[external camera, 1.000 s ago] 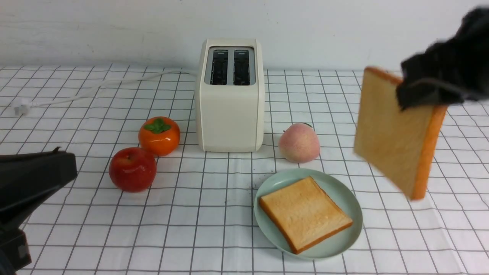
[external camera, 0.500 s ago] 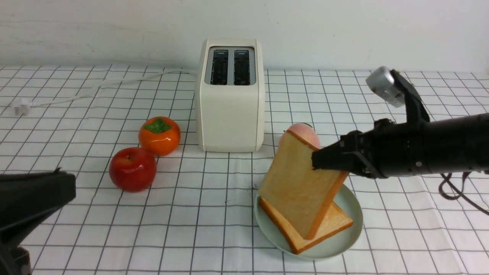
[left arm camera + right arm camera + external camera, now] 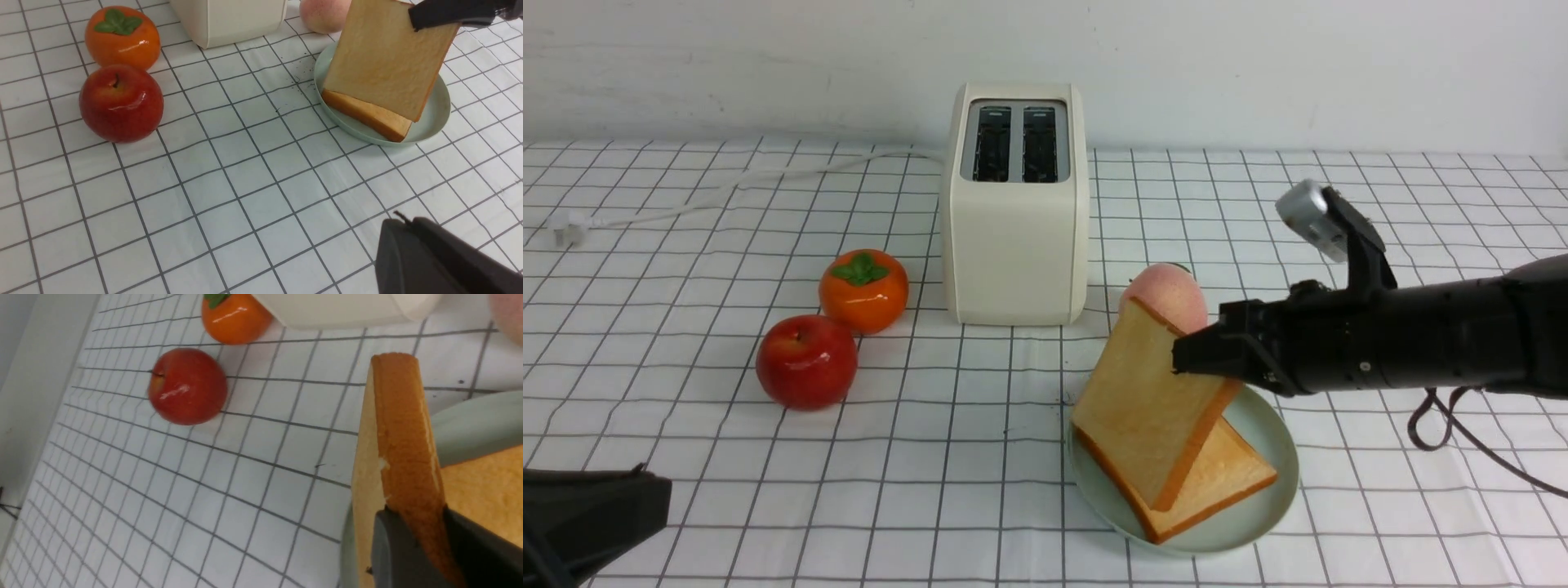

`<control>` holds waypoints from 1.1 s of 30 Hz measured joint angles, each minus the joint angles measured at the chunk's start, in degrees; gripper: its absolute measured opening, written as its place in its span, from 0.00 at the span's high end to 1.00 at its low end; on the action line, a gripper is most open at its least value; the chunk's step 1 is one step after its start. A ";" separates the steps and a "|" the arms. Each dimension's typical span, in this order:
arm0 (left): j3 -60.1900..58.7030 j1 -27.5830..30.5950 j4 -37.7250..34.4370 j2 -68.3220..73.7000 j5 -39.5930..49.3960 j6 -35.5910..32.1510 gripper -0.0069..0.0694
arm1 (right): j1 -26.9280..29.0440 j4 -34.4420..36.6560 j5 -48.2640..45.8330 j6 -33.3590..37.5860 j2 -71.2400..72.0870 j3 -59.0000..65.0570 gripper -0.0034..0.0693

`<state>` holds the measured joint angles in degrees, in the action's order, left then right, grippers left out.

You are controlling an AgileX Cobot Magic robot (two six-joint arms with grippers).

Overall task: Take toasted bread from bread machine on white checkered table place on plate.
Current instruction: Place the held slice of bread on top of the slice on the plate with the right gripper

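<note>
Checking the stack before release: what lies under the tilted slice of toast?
A second slice lies flat on the mint plate, under the tilted slice held by the right tool. Much of it and the plate beneath are covered.

worktop (image 3: pixel 931 457): white cloth with a thin dark grid.
bread machine (image 3: pixel 1015 245): cream-white, boxy, upright at the back middle of the worktop, both slots dark and open.
plate (image 3: pixel 1262 523): round, pale mint, low rim, nearer to me than the bread machine and to its right.
flat slice (image 3: pixel 1229 478): golden, orange-brown crust, lying face-up on the plate.
held slice (image 3: pixel 1147 408): same look, steeply tilted over the flat slice, upper corner pinched in my right claw (image 3: pixel 1186 359); its low edge reaches the flat slice, contact unclear.
</note>
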<state>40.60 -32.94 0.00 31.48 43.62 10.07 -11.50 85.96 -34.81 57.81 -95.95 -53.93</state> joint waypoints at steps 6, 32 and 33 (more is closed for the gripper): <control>0.00 0.00 -0.33 0.00 0.06 0.00 0.89 | 0.05 0.00 1.73 0.00 -1.34 0.00 0.78; 0.00 0.00 -0.33 0.00 -0.16 0.00 0.87 | 7.63 -21.27 0.26 -4.93 4.22 0.00 0.32; 0.00 0.00 -0.33 0.00 -0.38 0.00 0.87 | 8.93 -22.46 -1.95 -6.52 6.12 -0.13 0.32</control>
<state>40.60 -32.94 -0.33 31.48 43.25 10.07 -2.57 63.50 -36.76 51.29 -89.83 -54.07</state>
